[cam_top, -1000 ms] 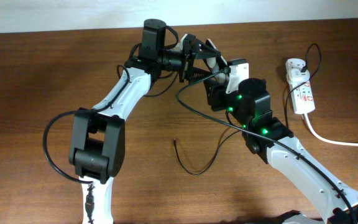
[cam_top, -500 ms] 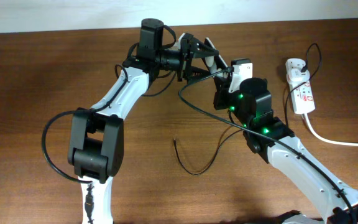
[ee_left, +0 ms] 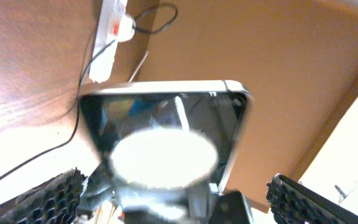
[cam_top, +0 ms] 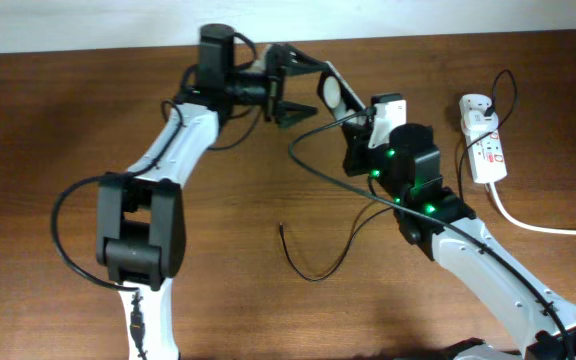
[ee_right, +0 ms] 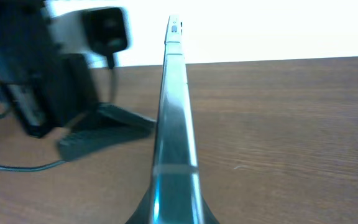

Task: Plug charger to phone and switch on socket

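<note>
phone (cam_top: 330,90) held up off the bench (cam_top: 58,120), right pincer (cam_top: 352,119) clamped on its lower end, left pincer (cam_top: 294,88) spread wide, empty (fingers flank the phone, not touching), charger (cam_top: 313,277) loose on bench, socket (cam_top: 486,145) well apart

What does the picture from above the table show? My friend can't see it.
The right gripper holds a black phone over a brown wooden table, while the left gripper, open, faces it from close by. The charger, a thin black cable, loops loose on the table, and the white socket lies near the picture's right edge.
</note>
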### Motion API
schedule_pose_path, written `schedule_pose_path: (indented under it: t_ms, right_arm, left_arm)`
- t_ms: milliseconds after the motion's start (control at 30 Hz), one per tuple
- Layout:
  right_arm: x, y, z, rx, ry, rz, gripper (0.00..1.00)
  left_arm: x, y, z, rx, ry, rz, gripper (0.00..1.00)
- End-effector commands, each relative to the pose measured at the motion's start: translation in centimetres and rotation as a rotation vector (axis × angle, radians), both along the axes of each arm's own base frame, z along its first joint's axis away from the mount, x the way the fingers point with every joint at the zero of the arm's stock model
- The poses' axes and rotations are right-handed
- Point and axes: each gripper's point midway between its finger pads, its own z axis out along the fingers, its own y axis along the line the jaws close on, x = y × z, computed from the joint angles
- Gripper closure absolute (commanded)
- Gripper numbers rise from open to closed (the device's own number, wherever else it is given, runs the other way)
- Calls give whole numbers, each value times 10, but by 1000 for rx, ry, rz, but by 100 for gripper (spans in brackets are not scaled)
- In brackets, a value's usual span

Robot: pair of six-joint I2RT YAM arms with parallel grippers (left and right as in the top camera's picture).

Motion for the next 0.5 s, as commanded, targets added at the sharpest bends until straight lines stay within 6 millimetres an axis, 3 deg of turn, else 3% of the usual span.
schedule_pose_path:
  t_ms: [0, 67, 100, 200, 300, 467]
  right_arm:
    - [6, -16, 23, 52, -41, -3, 96]
    - [2, -11, 33, 193, -19, 83, 96]
    - [0, -7, 44, 282, -19, 129, 96]
    - [-3, -2, 87, 604, 0, 183, 96]
    - [-2, -3, 102, 867, 105, 123, 96]
    - [4, -10, 104, 1284, 357, -40, 96]
  left_arm:
    - [21, 52, 6, -27, -15, 55, 1]
    - [31, 85, 9, -36, -73, 85, 1]
    - [33, 92, 9, -38, -81, 93, 1]
    - [35, 96, 10, -37, -93, 103, 1]
    - [41, 90, 20, -46, -149, 113, 1]
    - [46, 67, 98, -190, -377, 159, 1]
